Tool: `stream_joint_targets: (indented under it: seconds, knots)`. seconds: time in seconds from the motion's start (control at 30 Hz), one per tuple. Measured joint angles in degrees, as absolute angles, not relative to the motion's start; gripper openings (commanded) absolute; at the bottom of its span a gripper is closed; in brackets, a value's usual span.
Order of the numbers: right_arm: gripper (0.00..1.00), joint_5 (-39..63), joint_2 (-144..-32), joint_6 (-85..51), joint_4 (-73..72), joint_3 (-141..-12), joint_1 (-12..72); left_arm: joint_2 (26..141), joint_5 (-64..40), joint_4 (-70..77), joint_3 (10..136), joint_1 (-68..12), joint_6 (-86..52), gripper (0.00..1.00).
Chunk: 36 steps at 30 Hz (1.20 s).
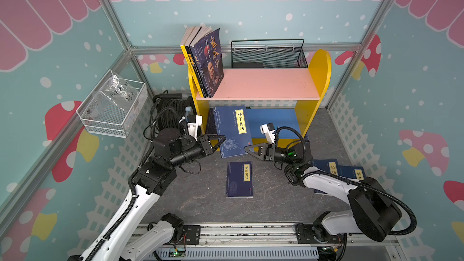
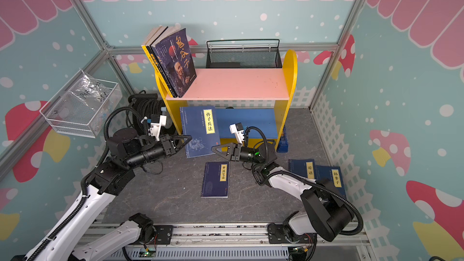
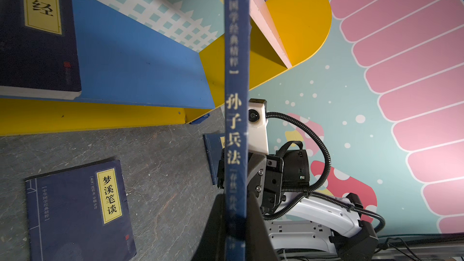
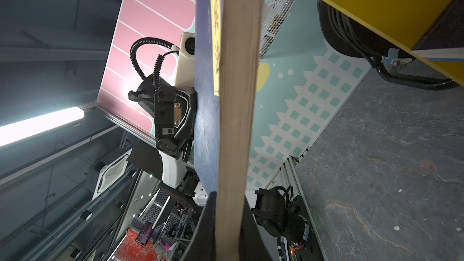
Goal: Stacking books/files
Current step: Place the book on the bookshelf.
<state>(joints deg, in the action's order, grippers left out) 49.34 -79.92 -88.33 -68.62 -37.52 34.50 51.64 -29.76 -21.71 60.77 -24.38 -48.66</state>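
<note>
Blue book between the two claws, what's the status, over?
Left gripper shut on held navy book, spine side. Right gripper shut on its page edge. Book off the table, in front of yellow shelf. Second navy book flat below.

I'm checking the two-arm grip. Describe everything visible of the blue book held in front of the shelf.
The blue book is a thin paperback: navy cover, yellow vertical title label with black characters, faint line drawing below, cream page edges. It faces cover-up, slightly skewed, apparently off the table, before the yellow shelf unit. The left gripper has its jaws shut on the spine edge; the right gripper on the page edge.
</note>
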Motion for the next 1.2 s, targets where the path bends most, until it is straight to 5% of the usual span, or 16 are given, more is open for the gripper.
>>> stream_joint_targets:
  seconds: [0.47,0.8,1.2]
  knots:
    - [0.0,45.4,-82.4,-88.7,-66.7,-37.5,34.5,52.3,-24.4,-29.7,62.2,-24.1,-45.1,0.99]
    - [0.0,40.3,-84.4,-78.7,-45.5,-47.1,34.1,50.5,-8.7,-48.1,74.3,-20.0,-36.0,1.0]
    - [0.0,34.4,-97.6,-72.8,-37.1,-62.8,33.8,40.8,4.4,-57.0,75.8,-19.8,-34.8,0.99]
